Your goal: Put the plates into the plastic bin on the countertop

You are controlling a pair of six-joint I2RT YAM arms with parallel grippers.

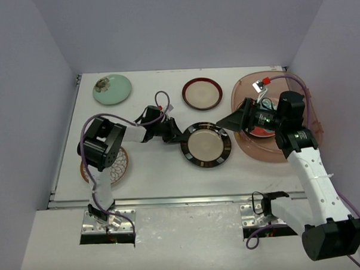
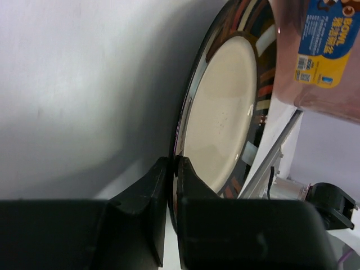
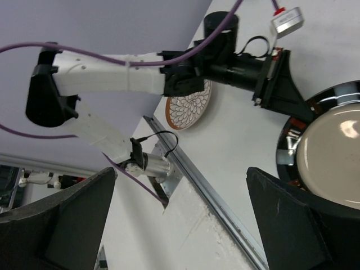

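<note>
Because the left pincer (image 1: 175,136) pinches the rim of the black-rimmed plate (image 1: 206,144), mid-desk (image 1: 158,172), lift slowly and flat toward the plastic bin (image 1: 238,90); the right pincer (image 1: 227,122) is open wide.

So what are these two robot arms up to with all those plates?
They are clearing plates into the plastic bin. The left gripper is shut on the rim of the black-rimmed plate in the middle of the countertop. The right gripper is open beside the bin, which holds what looks like a reddish plate. The mint green plate, maroon-rimmed plate and petal-patterned plate lie outside it.
</note>
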